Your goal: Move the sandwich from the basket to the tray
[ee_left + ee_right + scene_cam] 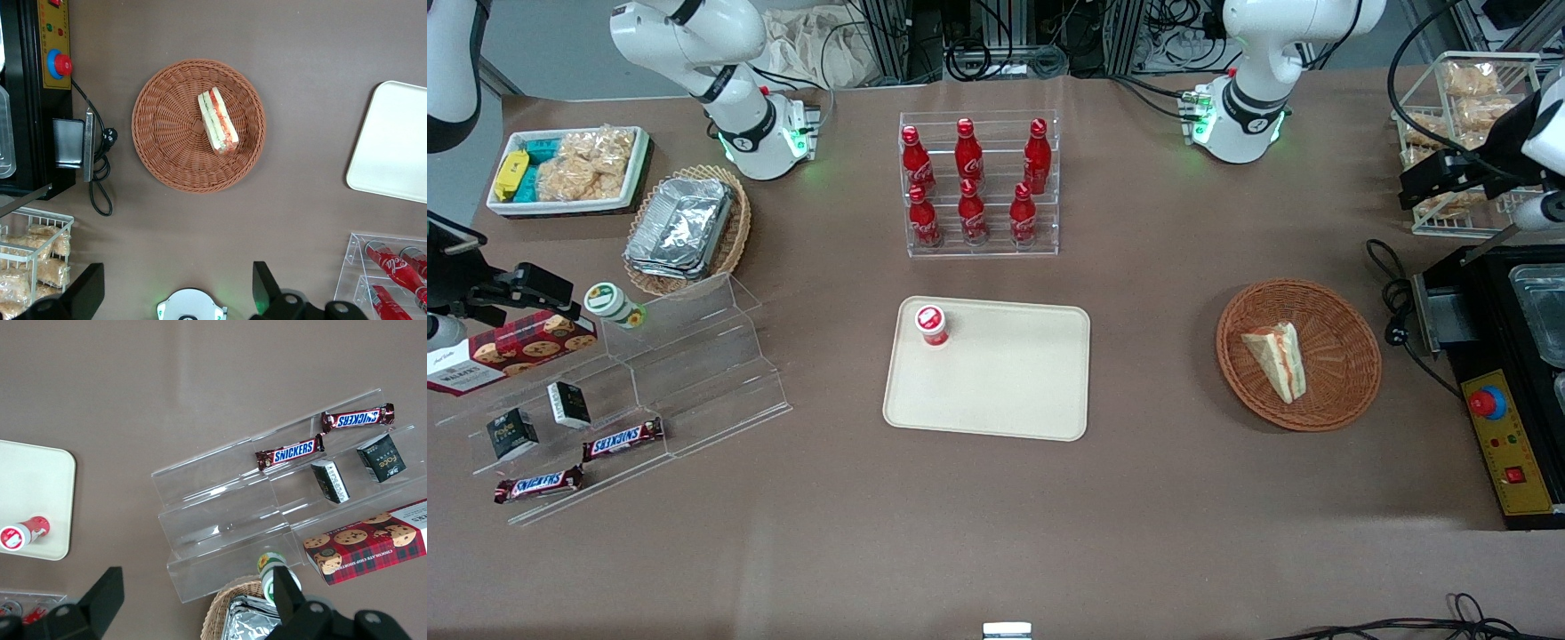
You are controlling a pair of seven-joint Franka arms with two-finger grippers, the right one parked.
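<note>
The sandwich (1276, 358) is pale white bread with red-orange and green layers, lying in the reddish-brown woven basket (1343, 391). The tray (1005, 391) is plain cream-beige and carries a red-and-white cup (931, 324). The tabletop (996, 533) is dull brown. The gripper (1440, 182), black, hangs high near the wire rack of golden snacks (1467, 84).

**Quick look at the working arm's hardware**

So the left arm (1280, 36) is the usual glossy white shell, rounded and chunky, with a black band round the joint above its base (1240, 124). The base glows green at the edges, and a green-lit connector block sits on one side with black cables trailing off it. The gripper (1445, 182), up over the wire rack, is matte black and boxy. From the wrist camera its fingers (265, 288) look like plain black wedges.
</note>
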